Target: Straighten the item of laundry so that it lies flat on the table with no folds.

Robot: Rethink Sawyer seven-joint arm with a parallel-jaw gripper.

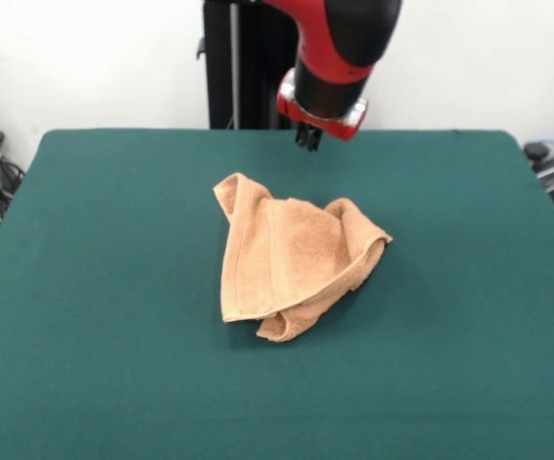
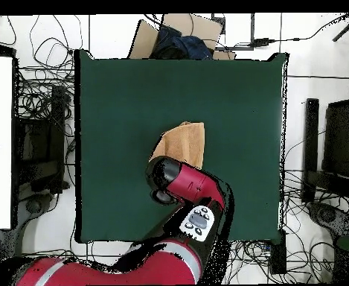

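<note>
While our fingers (image 1: 308, 140) hover, spread unclear, the folded towel (image 1: 291, 257) lies nearer the camera on the bench (image 1: 95, 287); we must descend.

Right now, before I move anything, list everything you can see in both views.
Towel: one, peach-orange, near the middle of the table, crumpled with folded-over edges, not flat.
Table: one, dark green cloth cover, holding only the towel.
Cables: many, dark, on the pale floor around the table.
Cardboard box: one, brown, with something dark blue inside, at the table's edge in the overhead view.
Arm: one, red and black, over the table.
Tool: one, dark, hanging above the table beyond the towel, touching nothing; open or shut unclear.
</note>
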